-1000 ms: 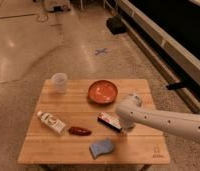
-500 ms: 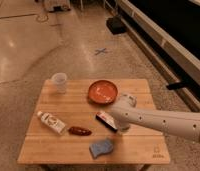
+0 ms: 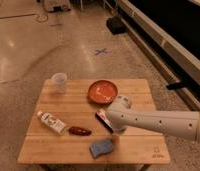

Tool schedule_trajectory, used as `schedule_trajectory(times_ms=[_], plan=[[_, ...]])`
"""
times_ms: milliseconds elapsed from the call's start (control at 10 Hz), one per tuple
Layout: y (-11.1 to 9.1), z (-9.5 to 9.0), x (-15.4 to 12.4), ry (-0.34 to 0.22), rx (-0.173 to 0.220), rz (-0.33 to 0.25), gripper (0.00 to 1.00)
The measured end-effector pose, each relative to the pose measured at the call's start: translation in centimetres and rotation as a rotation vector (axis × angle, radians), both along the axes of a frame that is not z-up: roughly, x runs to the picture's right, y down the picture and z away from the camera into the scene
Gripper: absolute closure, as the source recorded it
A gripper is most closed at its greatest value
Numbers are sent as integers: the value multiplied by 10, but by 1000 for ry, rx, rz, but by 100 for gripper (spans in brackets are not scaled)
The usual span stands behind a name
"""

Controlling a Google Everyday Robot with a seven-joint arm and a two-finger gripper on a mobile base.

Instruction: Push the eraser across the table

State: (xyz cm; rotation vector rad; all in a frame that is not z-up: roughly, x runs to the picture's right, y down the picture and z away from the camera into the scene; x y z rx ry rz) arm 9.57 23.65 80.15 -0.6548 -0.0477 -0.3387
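One gripper [image 3: 112, 128] sat against the eraser [image 3: 103, 120]; its finger state couldn't be told. Low, steady pushing along the table [image 3: 138, 145] seemed best.

On the surface [image 3: 68, 102], the cup [image 3: 59, 82] stands at the back left, the bowl [image 3: 103, 91] to its right. The tube [image 3: 51, 122] lies front left, with a pod [image 3: 79, 131] between it and the eraser [image 3: 103, 120]. The claw [image 3: 114, 129] sits at the eraser's right end. The sponge [image 3: 102, 147] lies before them.

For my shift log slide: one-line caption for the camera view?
Robot claw at the eraser mid-table, between orange bowl and blue sponge.
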Motion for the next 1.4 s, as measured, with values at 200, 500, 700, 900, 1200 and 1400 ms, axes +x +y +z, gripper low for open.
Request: schedule_trajectory(times_ms=[200,500,700,900,1200,1400], plan=[[-1,-2,-11,-2,-2,-4,100],[-6,5,-8,-32,13,-34,100],[-11,14,-7,-49,22,-50,100],[-15,21,-7,-64,31,-63,100],[-22,32,-15,-96,51,-89,100],[-28,38,-20,-114,63,-99,100]])
